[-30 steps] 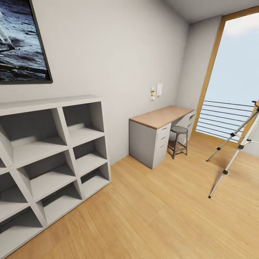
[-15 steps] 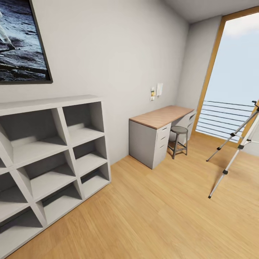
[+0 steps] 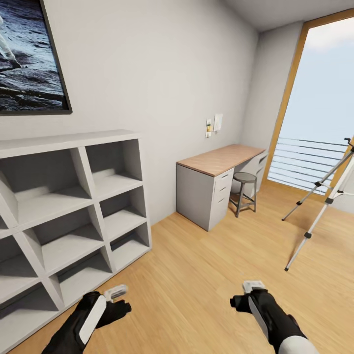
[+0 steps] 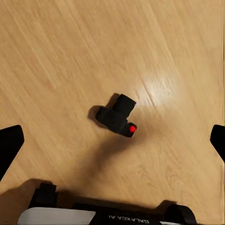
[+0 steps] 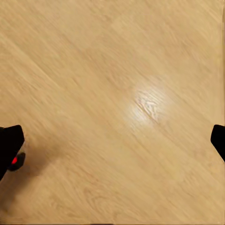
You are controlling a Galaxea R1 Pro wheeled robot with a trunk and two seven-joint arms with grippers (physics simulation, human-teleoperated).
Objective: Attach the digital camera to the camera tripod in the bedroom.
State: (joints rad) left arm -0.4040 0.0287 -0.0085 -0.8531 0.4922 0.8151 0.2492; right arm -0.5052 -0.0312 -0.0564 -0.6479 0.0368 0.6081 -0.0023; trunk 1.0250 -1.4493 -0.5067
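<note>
Hovering over the bedroom's wood plank floor (image 3: 206, 275), I hold both arms low and forward, my left gripper (image 3: 116, 293) and right gripper (image 3: 253, 285) each spread wide and holding nothing. The digital camera (image 4: 116, 116) lies on the bare planks directly beneath my left gripper, framed between its parted fingertips (image 4: 9, 145) in the left wrist view, lens barrel pointing one way along the floor and the red button at the body's other end. My right wrist view catches just a sliver of that red button beside one fingertip (image 5: 10, 143), so I judge the left arm the nearer and the better placed for a straight descent, though the body's long axis may call for a wrist turn. Nothing lies around the camera. The camera tripod (image 3: 322, 196) stands well apart, by the window (image 3: 314, 98) at the room's far right, beyond the desk (image 3: 219, 160) and stool (image 3: 244, 189); grey shelves (image 3: 69, 206) line the wall on my left.
</note>
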